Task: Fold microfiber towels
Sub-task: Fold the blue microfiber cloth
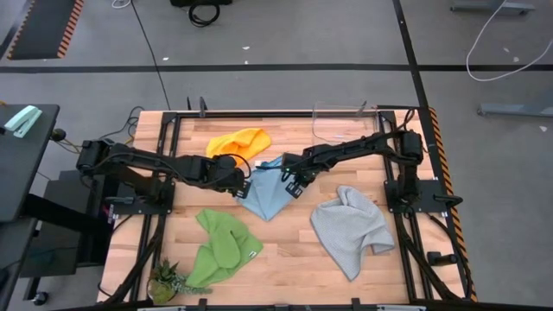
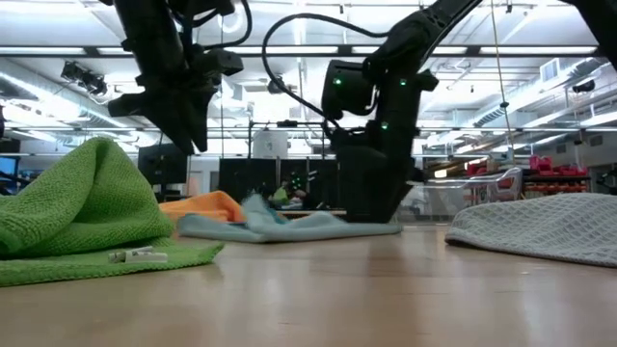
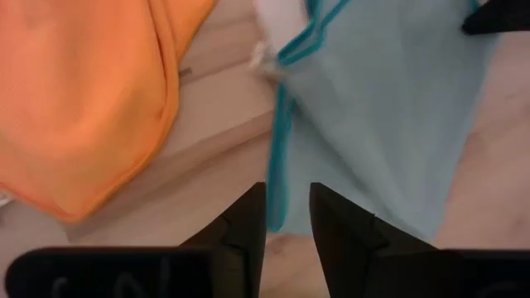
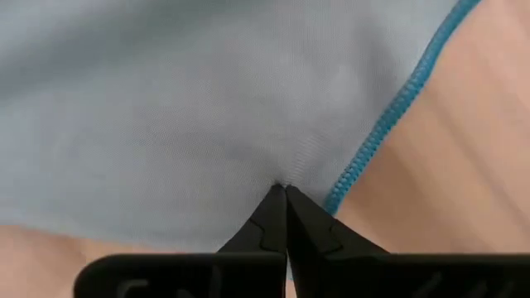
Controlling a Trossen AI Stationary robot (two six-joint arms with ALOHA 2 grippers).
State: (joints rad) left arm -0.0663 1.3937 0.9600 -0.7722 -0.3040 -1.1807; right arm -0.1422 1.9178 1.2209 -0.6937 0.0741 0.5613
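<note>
The light blue towel [image 1: 263, 197] lies rumpled on the middle of the table. My right gripper [image 4: 285, 192] is down at the towel's right edge [image 1: 292, 185], shut on it. My left gripper [image 3: 288, 211] hangs open well above the table [image 2: 193, 130], over the towel's left hem [image 3: 277, 157], and holds nothing. The yellow-orange towel [image 1: 239, 142] lies bunched behind it. The bright green towel [image 1: 220, 246] lies crumpled at the near left. The light grey towel [image 1: 350, 229] lies at the near right. My right gripper pinches a small pucker of the light blue towel's surface [image 4: 286, 175] between its two fingertips, a short way in from the teal hem [image 4: 377, 136]. The fingers come from above, pointing steeply down. The cloth lies on the table, with creases drawn toward the tips.
A clear plastic bin [image 1: 341, 121] stands at the far right of the table. A small green plant-like thing [image 1: 168, 281] sits at the near left corner. Black frame rails [image 1: 406, 216] run along both sides. Bare wood [image 1: 285, 250] shows between the green and grey towels.
</note>
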